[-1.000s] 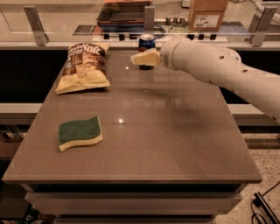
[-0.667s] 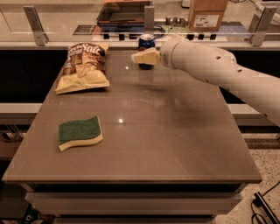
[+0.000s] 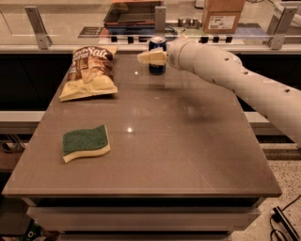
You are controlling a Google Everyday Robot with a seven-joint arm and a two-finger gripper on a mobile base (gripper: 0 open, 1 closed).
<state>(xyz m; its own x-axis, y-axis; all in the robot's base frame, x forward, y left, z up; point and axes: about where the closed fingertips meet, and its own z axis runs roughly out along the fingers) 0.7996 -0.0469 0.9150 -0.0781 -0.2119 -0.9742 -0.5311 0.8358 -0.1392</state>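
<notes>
My white arm reaches in from the right across the far side of the brown table. The gripper hovers near the table's back edge, pointing left. It sits right in front of a blue can, which stands upright behind it and is partly hidden by it. A chip bag lies to the left of the gripper, flat on the table. A green and yellow sponge rests on the near left part of the table, far from the gripper.
Behind the table runs a counter with metal posts, a dark tray and a cardboard box. A black cable lies on the floor at the lower right.
The arm and gripper have hardly moved, shifting at most slightly left by the can. Bag, sponge and can stay where they were.
</notes>
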